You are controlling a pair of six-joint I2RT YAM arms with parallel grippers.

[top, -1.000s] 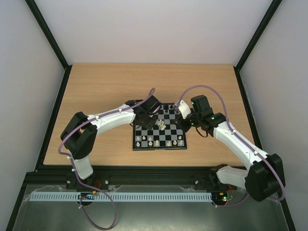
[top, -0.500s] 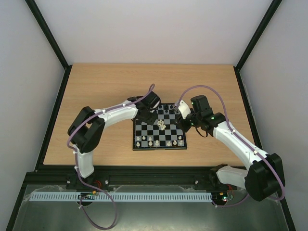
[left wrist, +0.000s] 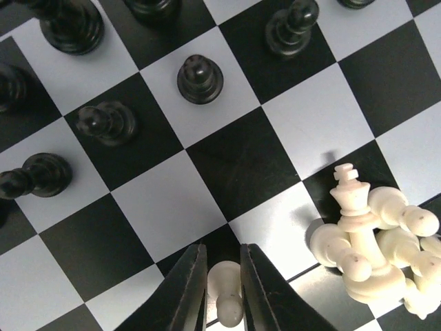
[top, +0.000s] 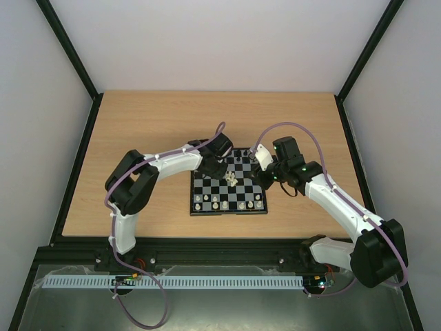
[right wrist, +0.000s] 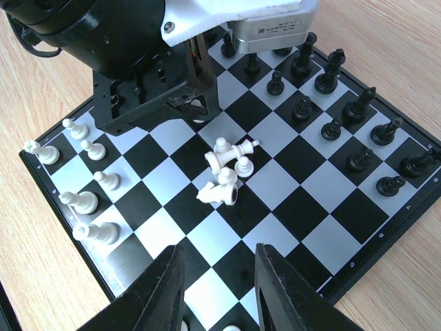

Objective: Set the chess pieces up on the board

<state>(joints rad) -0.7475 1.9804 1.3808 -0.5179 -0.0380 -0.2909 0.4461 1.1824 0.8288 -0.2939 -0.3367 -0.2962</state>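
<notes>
The board lies mid-table, with black chess pieces along its far side and white ones along its near side. Several white pieces lie in a heap at the centre. My left gripper hangs over the board's far left part, its jaws pressed on both sides of a white pawn. That heap sits just to its right, and black pawns stand beyond. My right gripper hovers open above the board's right side, holding nothing.
The wooden table surrounds the board, edged by a black frame and pale walls. The left arm's wrist housing looms over the board's far corner in the right wrist view.
The left arm's elbow swung right and its gripper shifted a little over the board. Its jaws closed in on the white pawn. The right arm stayed still.
</notes>
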